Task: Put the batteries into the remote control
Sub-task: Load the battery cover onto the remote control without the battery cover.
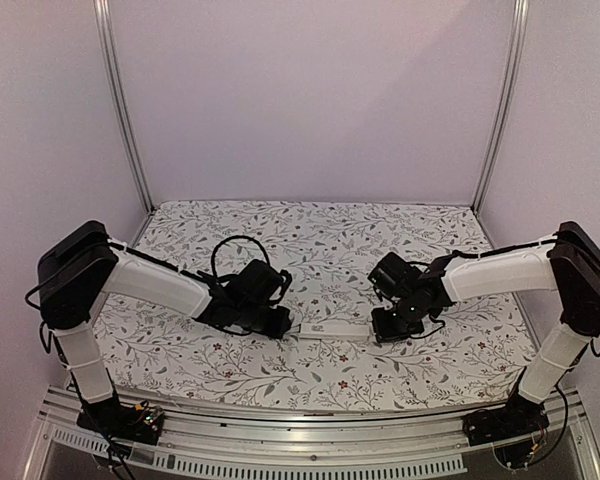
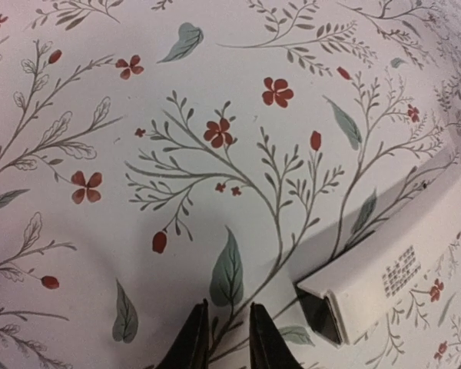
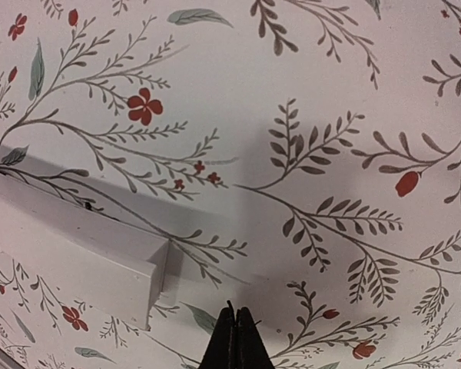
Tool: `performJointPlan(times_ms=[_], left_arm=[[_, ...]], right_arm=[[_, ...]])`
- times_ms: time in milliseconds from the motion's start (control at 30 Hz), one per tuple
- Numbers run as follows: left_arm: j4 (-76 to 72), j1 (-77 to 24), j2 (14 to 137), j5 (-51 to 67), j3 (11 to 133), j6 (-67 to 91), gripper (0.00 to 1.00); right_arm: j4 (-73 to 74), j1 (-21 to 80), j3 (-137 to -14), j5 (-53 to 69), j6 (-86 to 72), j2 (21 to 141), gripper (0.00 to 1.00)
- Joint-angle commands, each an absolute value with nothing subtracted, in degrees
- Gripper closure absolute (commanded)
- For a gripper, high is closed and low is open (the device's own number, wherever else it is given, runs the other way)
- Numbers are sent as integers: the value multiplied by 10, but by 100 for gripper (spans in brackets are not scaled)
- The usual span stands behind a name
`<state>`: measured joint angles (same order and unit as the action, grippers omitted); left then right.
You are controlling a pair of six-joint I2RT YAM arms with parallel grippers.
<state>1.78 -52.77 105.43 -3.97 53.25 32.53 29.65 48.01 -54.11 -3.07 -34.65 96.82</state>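
The white remote control (image 1: 332, 331) lies flat on the flowered cloth between my two grippers. In the left wrist view, its dark end (image 2: 323, 319) faces the camera, right of my fingers, and a small printed label shows on its top. In the right wrist view, its other end (image 3: 69, 257) lies left of my fingers. My left gripper (image 2: 224, 307) is slightly open and empty, just off the remote's left end (image 1: 280, 322). My right gripper (image 3: 234, 311) is shut and empty, just off the right end (image 1: 385, 326). No batteries are in view.
The flowered tablecloth (image 1: 310, 240) covers the table. A lower white ledge (image 3: 100, 223) runs along the remote's far side; I cannot tell whether it is a separate strip. Metal frame posts (image 1: 120, 100) and plain walls stand at the back and sides.
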Motion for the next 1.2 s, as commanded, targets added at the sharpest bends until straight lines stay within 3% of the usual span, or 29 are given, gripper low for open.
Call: performJointPlan(times_ms=[0,300,633,1000,1100,1167], left_arm=[[43,-541,1074,-46,546,306,81],[48,-556,1068,-30,546,298,86],[51,-574,1104,-4,575,275,90],[67,-558,1046,-64,536,274,88],[75,-554,1021,-80,526,273,86],[83,-551,997,-98,518,275,83]], right_arm=[[311,483,-558,-51,-351,977,100],[316,489,-565,-53,-354,990,100],[312,533,-653,-42,-360,1072,100],[345,486,-613,-120,-309,987,100],[355,481,-632,-154,-246,965,93],[347,481,-648,-152,-199,957,80]])
